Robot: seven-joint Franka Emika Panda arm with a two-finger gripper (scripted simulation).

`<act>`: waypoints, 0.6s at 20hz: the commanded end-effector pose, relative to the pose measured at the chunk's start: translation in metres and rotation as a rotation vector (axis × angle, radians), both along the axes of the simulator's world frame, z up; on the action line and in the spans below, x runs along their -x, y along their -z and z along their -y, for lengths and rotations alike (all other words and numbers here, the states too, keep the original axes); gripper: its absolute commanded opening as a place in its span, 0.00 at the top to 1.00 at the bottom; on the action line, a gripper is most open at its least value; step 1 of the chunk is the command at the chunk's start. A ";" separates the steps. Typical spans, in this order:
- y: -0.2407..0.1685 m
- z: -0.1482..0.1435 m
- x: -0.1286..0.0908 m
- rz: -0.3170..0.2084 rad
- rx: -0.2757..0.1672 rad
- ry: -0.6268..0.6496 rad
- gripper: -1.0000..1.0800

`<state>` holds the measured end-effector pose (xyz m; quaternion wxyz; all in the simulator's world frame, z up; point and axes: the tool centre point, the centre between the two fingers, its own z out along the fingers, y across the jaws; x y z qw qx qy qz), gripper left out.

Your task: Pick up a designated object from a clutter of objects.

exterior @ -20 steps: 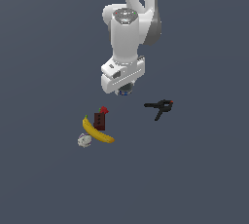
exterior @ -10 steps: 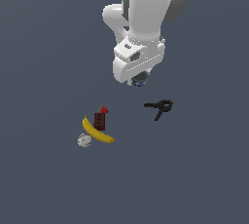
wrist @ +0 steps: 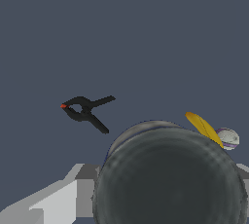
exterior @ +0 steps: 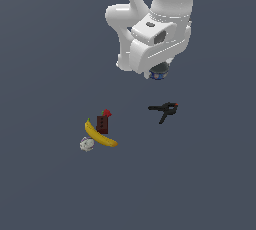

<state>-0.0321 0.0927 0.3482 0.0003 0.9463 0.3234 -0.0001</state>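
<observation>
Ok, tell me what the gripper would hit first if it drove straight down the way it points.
Probably bare floor. The gripper holds the can high above it, and the clamp seems to lie just off that line, though depth is unclear.

Round can up off the floor, the other small items left lying below.
The can (wrist: 170, 179) shows a dark grey round top; in the exterior view only its blue lower side with pale marks (exterior: 158, 75) peeks out, well above the floor. On the floor, the yellow banana (exterior: 101, 136) lies touching the dark red-brown block (exterior: 102, 123), red piece (exterior: 106, 113) and whitish lump (exterior: 87, 144) beside them; the black clamp (exterior: 163, 109) lies apart.
</observation>
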 end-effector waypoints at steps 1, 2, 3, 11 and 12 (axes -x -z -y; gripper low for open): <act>-0.011 -0.006 -0.005 0.000 0.000 0.001 1.00; -0.014 -0.008 -0.006 0.000 0.000 0.001 1.00; -0.016 -0.009 -0.007 0.000 -0.001 0.001 1.00; -0.025 -0.015 -0.012 0.000 -0.001 0.001 1.00; -0.025 -0.014 -0.012 0.000 -0.001 0.001 1.00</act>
